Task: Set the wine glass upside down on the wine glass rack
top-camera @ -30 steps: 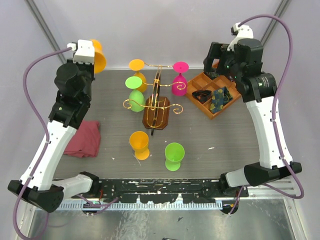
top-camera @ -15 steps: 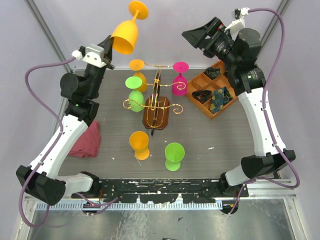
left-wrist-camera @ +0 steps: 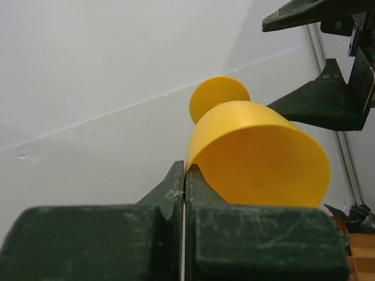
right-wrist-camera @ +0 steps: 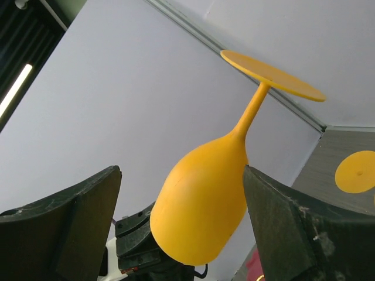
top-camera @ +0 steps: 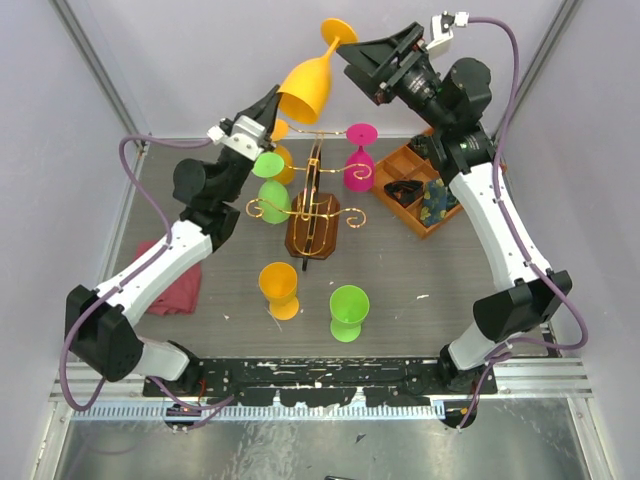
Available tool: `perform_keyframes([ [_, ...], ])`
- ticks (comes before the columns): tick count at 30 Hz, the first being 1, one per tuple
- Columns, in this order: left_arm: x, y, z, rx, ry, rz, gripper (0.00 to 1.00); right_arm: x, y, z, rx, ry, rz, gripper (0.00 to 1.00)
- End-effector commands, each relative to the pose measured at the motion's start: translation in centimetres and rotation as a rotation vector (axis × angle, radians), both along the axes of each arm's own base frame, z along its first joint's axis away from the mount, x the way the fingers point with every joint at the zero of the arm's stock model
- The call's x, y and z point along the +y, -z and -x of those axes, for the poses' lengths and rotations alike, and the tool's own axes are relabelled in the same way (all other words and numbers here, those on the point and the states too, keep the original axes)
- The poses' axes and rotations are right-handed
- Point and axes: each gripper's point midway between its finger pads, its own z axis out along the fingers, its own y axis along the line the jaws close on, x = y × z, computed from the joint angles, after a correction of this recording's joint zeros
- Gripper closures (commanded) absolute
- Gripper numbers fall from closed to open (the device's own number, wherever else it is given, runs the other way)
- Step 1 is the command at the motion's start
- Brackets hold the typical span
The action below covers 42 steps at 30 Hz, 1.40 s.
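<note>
An orange wine glass (top-camera: 310, 85) is held high over the back of the table, tilted, foot up and mouth down. My left gripper (top-camera: 275, 102) is shut on its rim (left-wrist-camera: 185, 170), one finger inside the bowl (left-wrist-camera: 258, 158) and one outside. My right gripper (top-camera: 358, 72) is open just short of the glass, near the stem, with its fingers not yet around it. Below stands the wine glass rack (top-camera: 313, 225), a dark brown base with gold wire arms.
Green (top-camera: 270, 195), pink (top-camera: 358, 170) and orange (top-camera: 275, 130) glasses hang on the rack. An orange glass (top-camera: 280, 290) and a green glass (top-camera: 349, 310) stand on the table in front. An orange compartment tray (top-camera: 410, 158) sits at the right, a red cloth (top-camera: 168, 278) at the left.
The left arm has carried the orange glass up and to the right. The right arm has swung up and left, bringing its open jaws close to the glass.
</note>
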Motion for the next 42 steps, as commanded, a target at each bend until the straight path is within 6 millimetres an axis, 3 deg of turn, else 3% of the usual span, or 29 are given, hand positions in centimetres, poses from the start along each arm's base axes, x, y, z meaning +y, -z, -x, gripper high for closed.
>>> perform_keyframes([
  [1,1.8,-3.0,1.7,-0.116,-0.044,0.082,1.0,-0.3,-3.6,2.1,-0.113,-0.028,-0.061,0.13],
  [10,1.6,-2.7,2.1,-0.123,-0.026,0.078,1.0,0.3,-2.1,0.1,-0.09,-0.007,-0.045,0.19],
  [26,1.1,-1.9,2.5,-0.103,0.018,0.093,1.0,3.0,-1.5,-1.6,-0.114,-0.056,-0.066,0.27],
  [37,1.4,-1.4,1.6,-0.084,-0.008,0.115,1.0,4.2,-1.3,-1.2,-0.12,-0.101,-0.079,0.53],
  [42,1.3,-1.2,1.8,-0.086,0.008,0.125,1.0,4.4,-0.9,-1.4,-0.115,-0.103,-0.076,0.58],
])
